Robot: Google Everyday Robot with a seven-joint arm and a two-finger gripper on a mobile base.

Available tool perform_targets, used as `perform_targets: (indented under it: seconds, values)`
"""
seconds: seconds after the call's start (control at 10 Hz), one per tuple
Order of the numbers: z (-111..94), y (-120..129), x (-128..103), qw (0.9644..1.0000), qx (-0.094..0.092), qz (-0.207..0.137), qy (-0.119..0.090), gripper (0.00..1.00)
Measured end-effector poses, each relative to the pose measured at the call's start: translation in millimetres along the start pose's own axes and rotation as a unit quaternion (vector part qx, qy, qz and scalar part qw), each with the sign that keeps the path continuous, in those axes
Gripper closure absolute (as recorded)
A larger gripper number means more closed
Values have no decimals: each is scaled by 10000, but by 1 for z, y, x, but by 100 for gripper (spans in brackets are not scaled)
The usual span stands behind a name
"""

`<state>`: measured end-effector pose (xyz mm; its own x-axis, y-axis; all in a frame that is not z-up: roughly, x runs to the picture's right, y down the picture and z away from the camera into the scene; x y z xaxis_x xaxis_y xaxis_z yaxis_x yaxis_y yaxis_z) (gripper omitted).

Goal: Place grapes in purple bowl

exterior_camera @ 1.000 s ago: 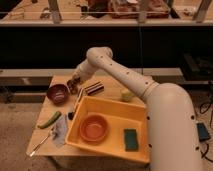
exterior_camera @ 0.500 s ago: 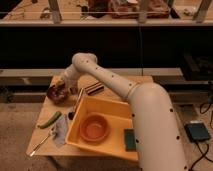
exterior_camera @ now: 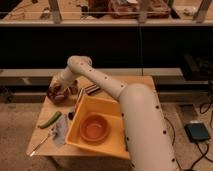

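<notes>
At the table's left edge you have a green vegetable (exterior_camera: 50, 120) and a spoon (exterior_camera: 40, 144) lying near the front. Behind them sits the purple bowl (exterior_camera: 56, 95), with the gripper (exterior_camera: 61, 90) right over it. The grapes can't be made out there, nor can you tell how the gripper stands. To the right lie the dark striped block (exterior_camera: 92, 89), then the yellow tray (exterior_camera: 120, 111) holding the orange bowl (exterior_camera: 94, 128), with the arm's white body (exterior_camera: 142, 125) covering the tray's right side.

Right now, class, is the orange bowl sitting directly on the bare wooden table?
No: the orange bowl sits inside the yellow tray, while the tool is over the purple bowl at the table's far left.
</notes>
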<state>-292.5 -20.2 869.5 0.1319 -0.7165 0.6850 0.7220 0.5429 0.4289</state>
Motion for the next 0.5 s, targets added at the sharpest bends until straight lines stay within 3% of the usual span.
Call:
perform_targets:
  seconds: [0.2, 0.5]
  values:
    - [2, 1, 11, 9999, 22, 78, 90, 97]
    - [5, 3, 19, 9984, 59, 404, 404, 72]
